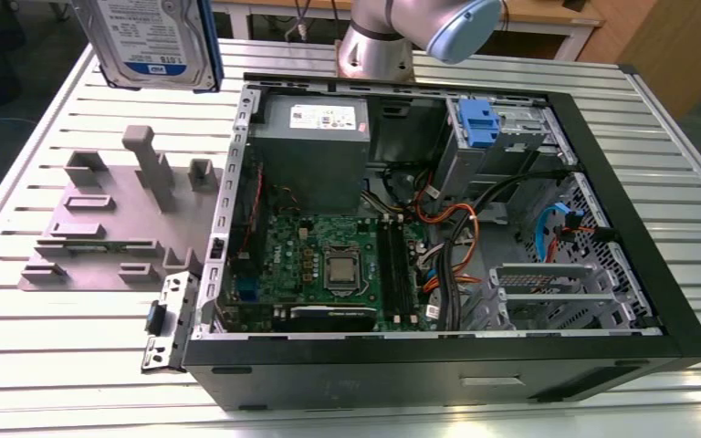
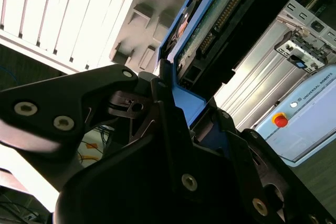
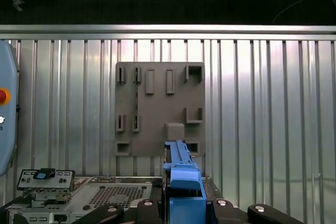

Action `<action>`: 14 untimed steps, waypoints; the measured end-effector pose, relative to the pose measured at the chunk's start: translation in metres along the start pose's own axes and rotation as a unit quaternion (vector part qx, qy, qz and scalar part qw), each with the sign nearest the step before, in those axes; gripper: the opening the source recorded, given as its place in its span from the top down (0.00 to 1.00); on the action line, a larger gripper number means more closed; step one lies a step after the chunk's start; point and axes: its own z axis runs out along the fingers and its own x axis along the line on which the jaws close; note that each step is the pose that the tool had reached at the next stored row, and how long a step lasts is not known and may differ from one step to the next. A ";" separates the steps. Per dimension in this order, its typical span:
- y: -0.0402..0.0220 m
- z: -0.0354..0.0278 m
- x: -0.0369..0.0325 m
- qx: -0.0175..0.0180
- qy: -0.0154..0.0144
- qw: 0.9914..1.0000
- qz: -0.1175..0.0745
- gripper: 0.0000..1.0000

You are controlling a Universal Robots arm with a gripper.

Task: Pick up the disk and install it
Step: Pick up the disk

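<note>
We had the claw (image 3: 181, 203) clamped on the disk (image 1: 156, 36), which hung on edge just beside the open computer case (image 1: 473, 374), above the grey holder plate (image 1: 107, 233). We judged it was held high to clear the case wall. Blue plastic rails (image 3: 181, 156) framed its flat silver body, and the plate looked matte, slotted and blocky.

Slatted table (image 1: 58, 365) bears grey fixture (image 1: 107, 228) and computer case (image 1: 448, 370)

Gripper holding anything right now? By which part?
Yes: the gripper is shut on the disk, clamping its blue carrier at one end.
</note>
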 end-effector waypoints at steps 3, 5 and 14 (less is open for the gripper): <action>-0.0007 0.0000 0.0002 0.000 0.000 1.000 0.000 0.64; -0.0009 0.0000 0.0002 0.000 0.000 1.000 0.000 0.64; -0.0050 -0.0001 0.0001 0.000 0.000 1.000 0.000 0.64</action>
